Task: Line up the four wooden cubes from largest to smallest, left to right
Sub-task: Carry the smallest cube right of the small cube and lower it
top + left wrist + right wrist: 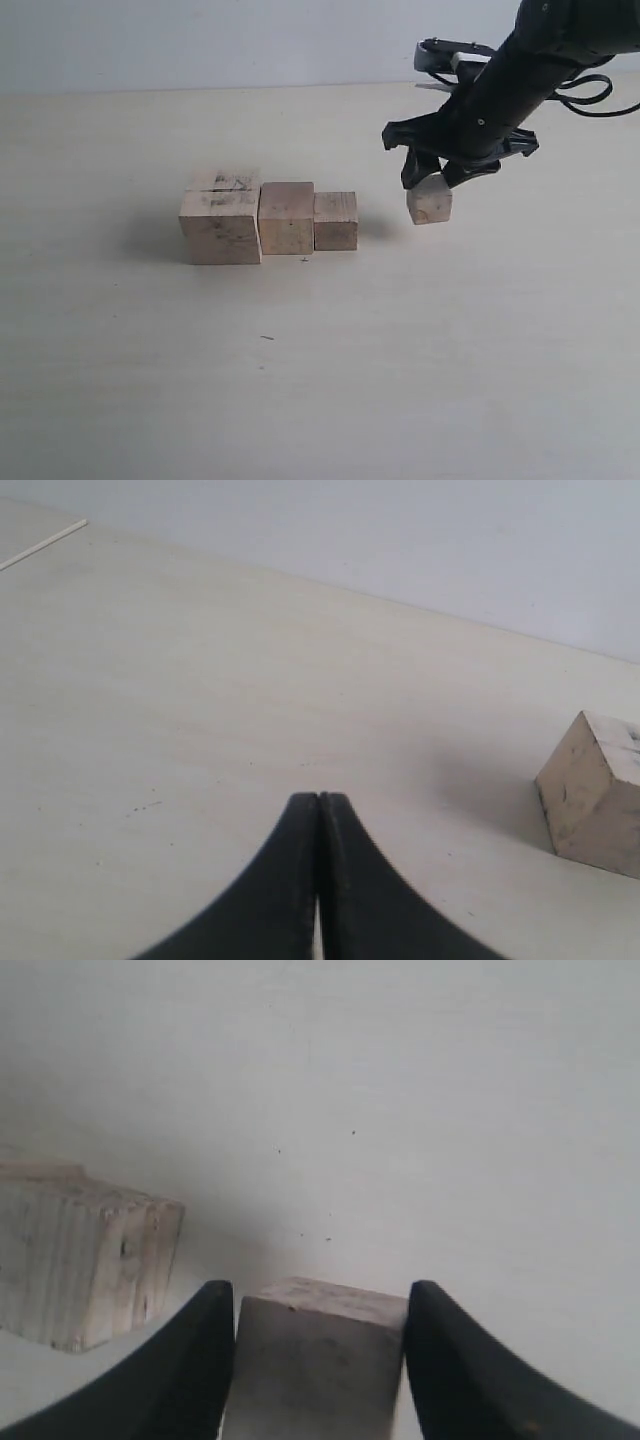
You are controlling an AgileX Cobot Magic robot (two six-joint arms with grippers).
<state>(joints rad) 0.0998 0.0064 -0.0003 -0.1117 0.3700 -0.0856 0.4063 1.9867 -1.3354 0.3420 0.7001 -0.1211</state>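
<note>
Three of the four wooden cubes stand in a touching row on the table. The largest, with dark scribbles on top, is on the left, then the middle one, then a smaller one. The smallest cube hangs slightly tilted above the table to their right, across a gap, and my right gripper is shut on it from above. In the right wrist view this cube fills the space between both black fingers, with the neighbouring cube beside it. My left gripper is shut on nothing, over bare table, with one cube off to its side.
The pale table top spreads wide around the row. The right arm reaches in from the upper right with a black cable loop behind it. A pale wall bounds the far edge.
</note>
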